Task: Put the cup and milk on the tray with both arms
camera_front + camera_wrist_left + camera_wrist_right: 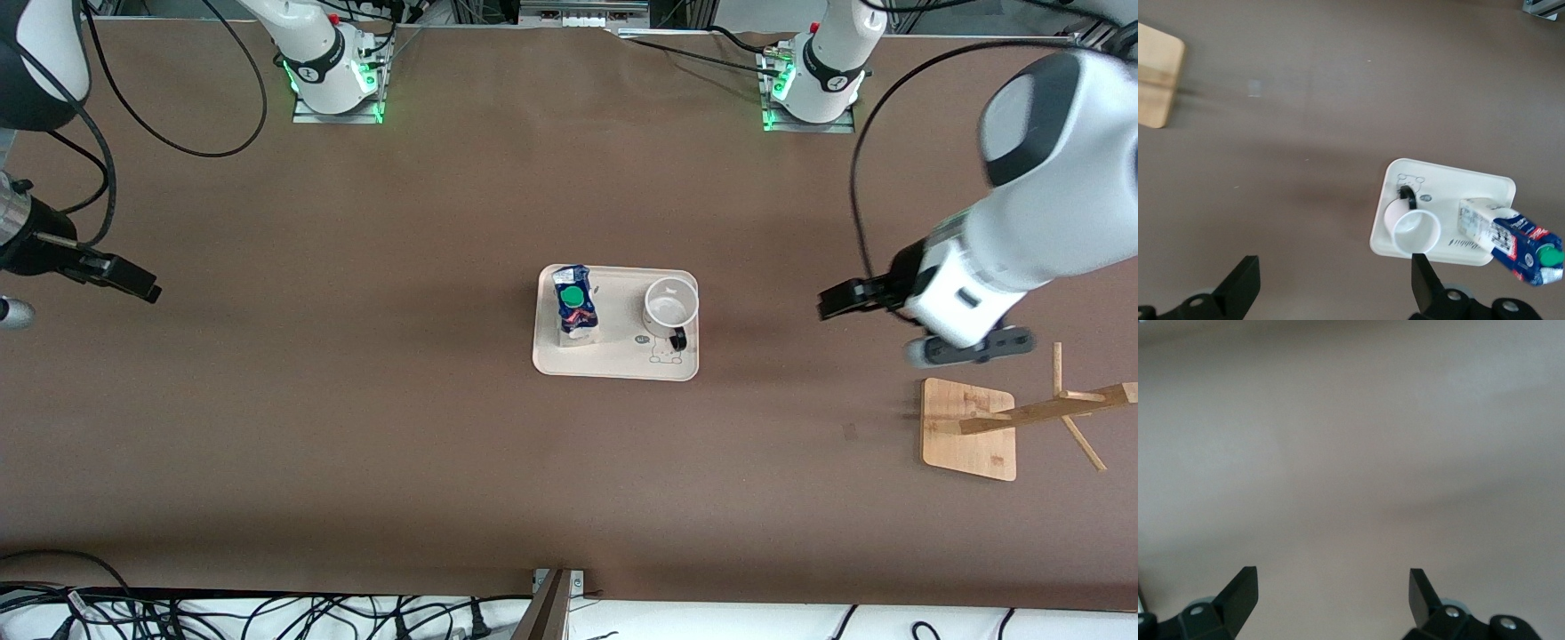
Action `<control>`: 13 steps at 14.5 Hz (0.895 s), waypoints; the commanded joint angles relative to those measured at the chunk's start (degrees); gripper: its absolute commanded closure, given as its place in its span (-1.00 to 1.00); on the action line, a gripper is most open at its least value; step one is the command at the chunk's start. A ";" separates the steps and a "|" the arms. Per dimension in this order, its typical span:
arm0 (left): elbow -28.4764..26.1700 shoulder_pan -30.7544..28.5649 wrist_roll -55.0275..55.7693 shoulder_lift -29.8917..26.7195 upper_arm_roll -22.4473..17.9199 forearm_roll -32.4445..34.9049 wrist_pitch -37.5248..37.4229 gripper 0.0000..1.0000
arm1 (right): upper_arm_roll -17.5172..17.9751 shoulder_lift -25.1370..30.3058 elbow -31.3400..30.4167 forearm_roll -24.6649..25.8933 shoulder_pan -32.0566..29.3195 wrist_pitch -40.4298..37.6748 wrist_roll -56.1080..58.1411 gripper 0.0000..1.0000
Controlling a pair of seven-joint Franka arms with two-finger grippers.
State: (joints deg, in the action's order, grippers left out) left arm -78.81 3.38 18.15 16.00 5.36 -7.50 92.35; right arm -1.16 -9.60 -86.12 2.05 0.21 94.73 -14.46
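Observation:
The cream tray [615, 363] lies at the table's middle. The milk carton [576, 307], blue and white with a green cap, stands on the tray's end toward the right arm. The white cup [670, 306] with its black handle stands on the tray's end toward the left arm. My left gripper [831, 302] is open and empty, up over bare table between the tray and the wooden rack. In the left wrist view the tray [1485, 179], cup [1415, 232] and milk [1511, 239] show past its fingers [1336, 283]. My right gripper [142, 286] is open and empty over bare table at the right arm's end [1331, 597].
A wooden rack with a square base [969, 428] and slanted pegs stands at the left arm's end, nearer the front camera than the left gripper; its base shows in the left wrist view [1158, 83]. Cables run along the table's edges.

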 commanded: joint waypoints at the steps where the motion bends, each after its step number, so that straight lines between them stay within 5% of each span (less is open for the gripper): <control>1: -8.54 -2.68 -5.65 -9.56 0.35 5.27 -0.42 -1.00 | 1.16 -2.44 6.83 0.42 -1.18 -7.61 0.93 -1.00; 5: -14.08 -2.07 -7.25 -15.55 -3.14 8.38 0.02 -1.00 | 1.25 -2.71 7.64 0.15 -0.92 -9.38 1.10 -1.00; 13: -13.92 -2.68 -7.16 -15.64 -3.78 7.94 0.98 -1.00 | 1.69 -2.71 7.73 -0.55 -0.74 -8.77 5.75 -1.00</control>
State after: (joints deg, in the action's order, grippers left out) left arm -91.75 0.52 11.96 1.41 1.93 -0.11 92.09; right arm 0.00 -11.66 -80.18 2.02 0.22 86.98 -11.13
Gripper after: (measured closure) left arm 0.000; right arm 0.000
